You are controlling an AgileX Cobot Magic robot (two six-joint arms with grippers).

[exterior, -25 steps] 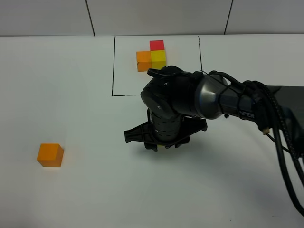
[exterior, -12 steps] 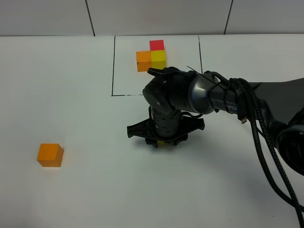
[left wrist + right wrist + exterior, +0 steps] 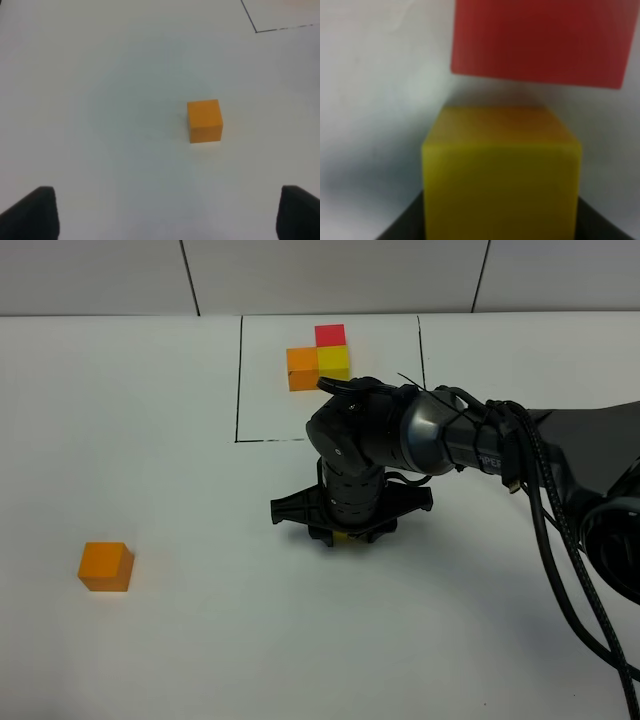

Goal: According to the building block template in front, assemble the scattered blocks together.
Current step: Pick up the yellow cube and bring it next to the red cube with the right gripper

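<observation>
handling: judged light, rigid, matte, not fragile; best pinched across two opposite flat faces. pinches yellow cube (image 3: 500, 170) in right gripper (image 3: 345, 533), low at table (image 3: 150, 440) near the building block template (image 3: 320, 360), red cube (image 3: 540, 40) just beyond. holds left gripper (image 3: 170, 200) spread, empty, orange cube (image 3: 204, 120) ahead.

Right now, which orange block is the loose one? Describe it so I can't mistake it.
From the black drawn rectangle at the far side, look well left and nearer the camera. The loose orange cube sits there alone. Unlike the framed orange cube, it is joined to nothing and has no frame around it.
</observation>
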